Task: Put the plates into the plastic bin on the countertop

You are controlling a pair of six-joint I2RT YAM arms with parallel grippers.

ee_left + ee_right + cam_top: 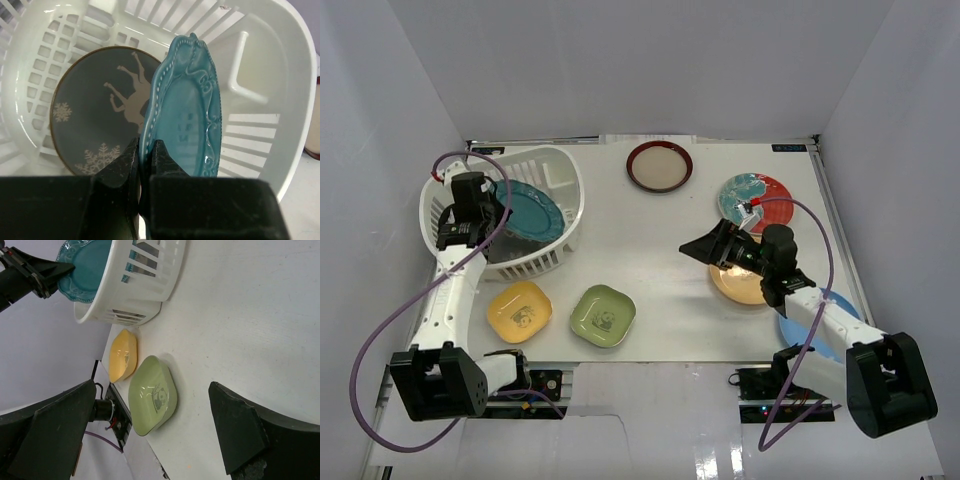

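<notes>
Left side: the left gripper [145, 150] is nearly closed, its two fingers pinching the rim of the scalloped teal plate [186, 115]. From the left wrist view the plate stands at a slant to the camera. From above it sits within the outline of the bin [552, 158], tilted, with its face showing. I cannot tell whether its far edge touches the bin wall or floor.

Under and behind the teal one, the grey plate [90, 120] lies on the perforated bottom of the bin. It has a pale deer figure and snowflakes on it. The bin stands at the far left corner of the desk [660, 260].

Right side: the right gripper [708, 246] is spread wide and holds nothing. It hovers over the middle-right of the desk, with the arm's wrist above the orange-yellow plate [738, 288], which I see only in part.

Plates on the desk, outside the bin:
- red-rimmed cream plate [660, 166], far edge, centre
- teal-and-red plate [760, 195], far right, just beyond the right arm's wrist
- light blue plate [832, 318], near right, mostly hidden by the right arm
- yellow plate [519, 311], rounded-square, near left, just in front of the bin
- green plate [603, 315], rounded-square, just beside the yellow one, apart from it

The right wrist view shows a small panda picture in the green plate.
</notes>
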